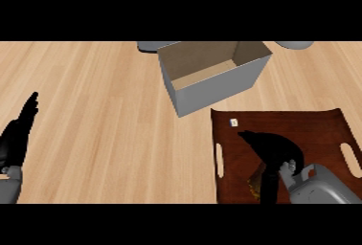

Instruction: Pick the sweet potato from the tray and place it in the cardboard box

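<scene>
right robot hand [274, 147] palm-down, fingers curled, over tray [325, 119]

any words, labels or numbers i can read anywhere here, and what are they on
None can be read.
Small white tag near the far left corner of the brown tray: too small to tell whether it carries any text.
Cardboard box: no print shows on its visible sides.

Can only spot part of the sweet potato; the right hand [272, 146] sits curled over the tray [322, 124] at 4 o'clock and covers the rest of it. Two grey things at 12 o'clock [150, 46] and 1 o'clock [293, 45] get chopped by the top edge, no clue what they are.
</scene>
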Tool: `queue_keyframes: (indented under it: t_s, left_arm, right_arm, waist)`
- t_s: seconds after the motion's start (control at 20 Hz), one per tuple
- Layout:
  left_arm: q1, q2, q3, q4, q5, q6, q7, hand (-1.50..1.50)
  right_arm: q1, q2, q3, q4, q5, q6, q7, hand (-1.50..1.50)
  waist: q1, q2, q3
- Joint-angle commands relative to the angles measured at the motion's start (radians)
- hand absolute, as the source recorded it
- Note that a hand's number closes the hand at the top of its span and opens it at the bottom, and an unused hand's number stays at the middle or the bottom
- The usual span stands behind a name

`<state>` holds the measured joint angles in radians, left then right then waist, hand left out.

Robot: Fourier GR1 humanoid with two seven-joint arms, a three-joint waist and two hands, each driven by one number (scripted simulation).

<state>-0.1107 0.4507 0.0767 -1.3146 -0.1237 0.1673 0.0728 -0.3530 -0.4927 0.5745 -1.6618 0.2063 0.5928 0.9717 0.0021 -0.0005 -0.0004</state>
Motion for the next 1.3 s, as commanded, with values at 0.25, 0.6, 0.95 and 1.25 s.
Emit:
queue_keyframes:
  t_s: [0.25,0.6,0.95,1.25]
  left_arm:
    - [0.034,0.014,0.037,0.001,0.011,-0.036,-0.026,0.0]
    - [-0.048,-0.018,0.022,0.034,-0.029,-0.016,-0.001,0.0]
    - [-0.008,-0.069,0.011,0.001,-0.052,0.012,-0.011,0.0]
    - [0.022,-0.034,0.045,-0.031,-0.039,-0.025,-0.001,0.0]
  right_arm:
    - [0.012,0.043,0.038,0.041,0.017,0.089,0.202,-1.5]
    - [0.044,0.059,0.044,0.098,0.092,0.053,0.165,-1.5]
    - [0.017,0.03,0.108,0.19,0.407,-0.073,-0.091,1.5]
    - [0.013,0.002,0.063,0.117,0.523,-0.152,-0.12,1.5]
  waist:
    - [0.001,-0.001,-0.001]
    - [-0.008,0.001,0.0]
    - [0.0,0.001,0.001]
    - [-0.003,-0.001,0.001]
